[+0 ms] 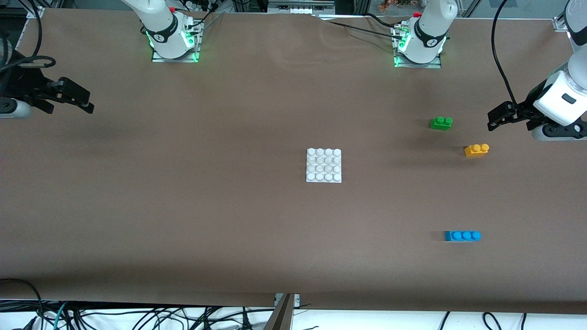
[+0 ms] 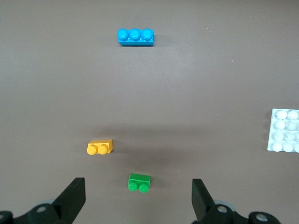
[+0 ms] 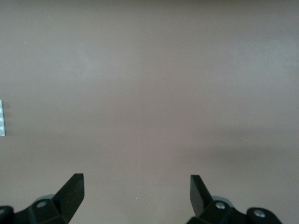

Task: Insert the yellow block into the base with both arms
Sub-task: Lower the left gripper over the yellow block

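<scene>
The yellow block [image 1: 476,150] [image 2: 99,147] lies on the brown table toward the left arm's end, studs facing the front camera. The white studded base [image 1: 323,165] [image 2: 284,130] sits flat in the table's middle; only its edge [image 3: 2,118] shows in the right wrist view. My left gripper [image 1: 494,118] [image 2: 138,198] hangs open in the air at the left arm's end, with nothing between its fingers. My right gripper [image 1: 87,101] [image 3: 137,193] hangs open over bare table at the right arm's end, holding nothing.
A green two-stud brick [image 1: 441,123] [image 2: 139,182] lies farther from the front camera than the yellow block. A blue three-stud brick [image 1: 462,235] [image 2: 135,37] lies nearer to that camera. Cables run along the table's front edge [image 1: 284,305].
</scene>
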